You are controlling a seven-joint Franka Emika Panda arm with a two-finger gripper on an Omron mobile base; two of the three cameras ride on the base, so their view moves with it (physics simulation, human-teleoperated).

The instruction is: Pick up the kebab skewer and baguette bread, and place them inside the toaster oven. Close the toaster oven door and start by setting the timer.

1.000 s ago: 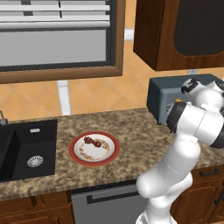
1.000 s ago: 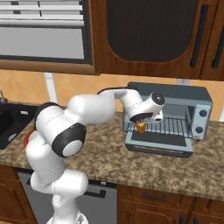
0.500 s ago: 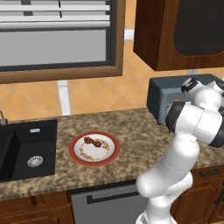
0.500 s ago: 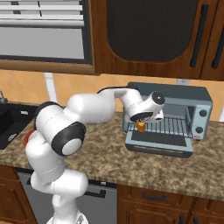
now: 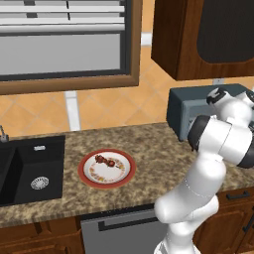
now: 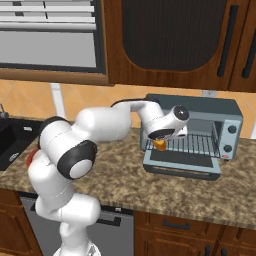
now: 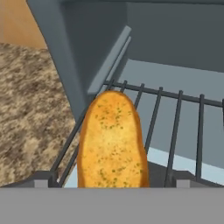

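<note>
**Setting the baguette on the rack**

We have let go of the baguette bread (image 7: 111, 142), which lies loose in the open claw (image 6: 160, 142) at the left front corner of the open toaster oven (image 6: 200, 131), on the wire rack (image 7: 175, 127). To do this well, we judge it should lie across several bars, so it cannot tip off the front edge. The kebab skewer (image 5: 110, 161) waits on the plate (image 5: 85, 174) on the surface (image 5: 158, 158).
</note>
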